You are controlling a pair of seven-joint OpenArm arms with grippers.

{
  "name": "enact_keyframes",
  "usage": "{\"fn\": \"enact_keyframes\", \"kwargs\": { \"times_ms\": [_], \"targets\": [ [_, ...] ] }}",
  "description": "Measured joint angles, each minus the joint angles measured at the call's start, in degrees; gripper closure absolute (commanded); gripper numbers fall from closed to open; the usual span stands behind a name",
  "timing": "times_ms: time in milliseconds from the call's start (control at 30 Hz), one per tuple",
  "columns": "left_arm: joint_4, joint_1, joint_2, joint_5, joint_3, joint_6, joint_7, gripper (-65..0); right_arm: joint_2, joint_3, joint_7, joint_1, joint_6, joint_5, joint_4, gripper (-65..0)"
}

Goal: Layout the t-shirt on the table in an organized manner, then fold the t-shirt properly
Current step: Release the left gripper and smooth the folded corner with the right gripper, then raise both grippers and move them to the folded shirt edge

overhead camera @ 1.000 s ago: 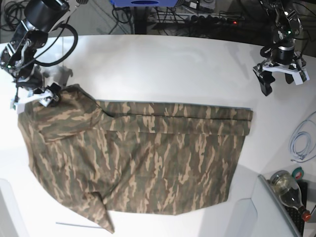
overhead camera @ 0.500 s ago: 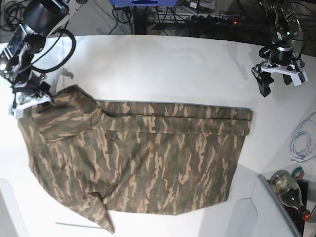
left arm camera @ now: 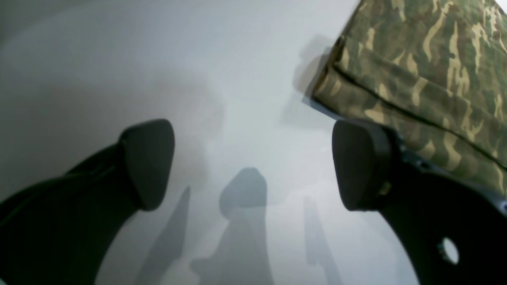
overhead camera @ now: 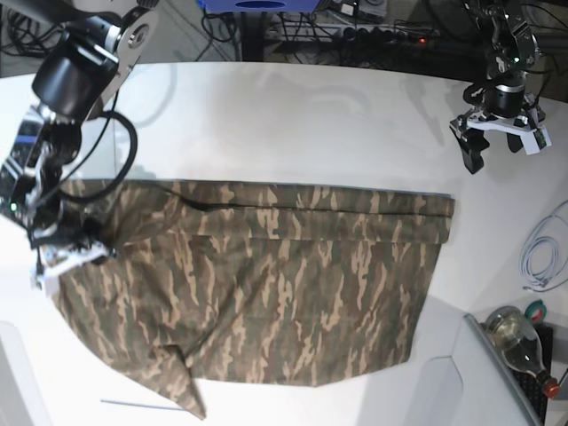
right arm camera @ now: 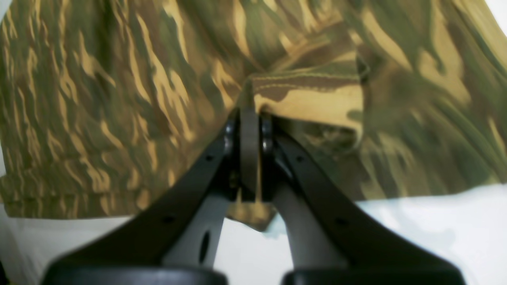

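Right gripper [overhead camera: 67, 253] has dragged the shirt [overhead camera: 266, 275] sleeve toward 6 o'clock, pinching it shut; fold's progressing. Left gripper [overhead camera: 497, 146] hangs open at 2 o'clock.

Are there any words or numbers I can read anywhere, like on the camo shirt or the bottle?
None can be read.
t-shirt: only camouflage pattern shows, no print.
bottle: too small and blurred to tell whether it has a label.
table: plain white, no writing.
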Motion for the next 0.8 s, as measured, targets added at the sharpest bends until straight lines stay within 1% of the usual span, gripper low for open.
{"fn": "enact_keyframes", "kwargs": {
  "times_ms": [167, 267, 333, 400, 433, 500, 567, 600, 667, 700, 767, 800],
  "targets": [
    [0.0, 0.48, -0.07, 0.02, 0.13, -0.07, 0.02, -60.1, 4.46, -5.16, 6.01, 7.76, -1.53, 0.22, -11.89, -0.2],
    [0.02, 1.97, -0.37, 0.0, 0.31, -0.07, -0.02, -60.1, 6.91, -7.48, 10.93, 11.69, -2.16, -0.22, -19.58, -0.2],
    [-0.02, 2.69, -0.35, 0.09, 0.17, 0.2, 0.15, -60.1, 7.85, -8.61, 15.15, 13.31, -2.23, 0.0, -24.17, -0.8],
    [-0.02, 2.86, -0.33, 0.2, 0.22, 0.13, 0.17, -60.1, 7.91, -8.81, 19.54, 14.21, -2.4, -0.11, -28.26, -1.1],
    [-0.02, 2.91, -0.42, 0.2, 0.24, -0.02, 0.07, -60.1, 7.76, -8.98, 21.99, 14.34, -2.43, -0.09, -29.92, -2.7],
    [0.02, 3.23, -0.35, 0.02, 0.31, -0.07, -0.2, -60.1, 7.37, -9.05, 25.46, 14.1, -2.4, -0.11, -31.19, -9.0],
    [0.0, 3.85, -0.15, 0.2, 0.31, -0.02, 0.0, -60.1, 7.32, -9.05, 27.41, 13.99, -2.4, -0.15, -31.41, -20.6],
    [0.0, 4.0, -0.13, 0.17, 0.31, -0.02, 0.02, -60.1, 7.34, -9.05, 28.61, 14.08, -2.4, -0.11, -31.39, -27.6],
    [0.0, 3.98, -0.13, 0.17, 0.31, 0.0, 0.0, -60.1, 7.61, -9.27, 28.7, 14.49, -2.43, 0.07, -31.36, -41.0],
    [0.0, 3.91, -0.11, 0.15, 0.31, -0.02, -0.04, -60.1, 7.76, -10.45, 28.65, 14.36, -2.45, -0.11, -30.6, -45.6],
    [0.07, 3.8, -0.11, 0.17, 0.35, -0.04, -0.07, -60.1, 7.87, -13.97, 25.0, 11.06, -2.6, 0.04, -22.97, -46.1],
    [0.07, 3.89, -0.11, 0.13, 0.33, -0.04, -0.07, -60.1, 8.07, -16.35, 22.77, 7.34, -2.36, -0.35, -15.85, -45.3]
  ]
}}
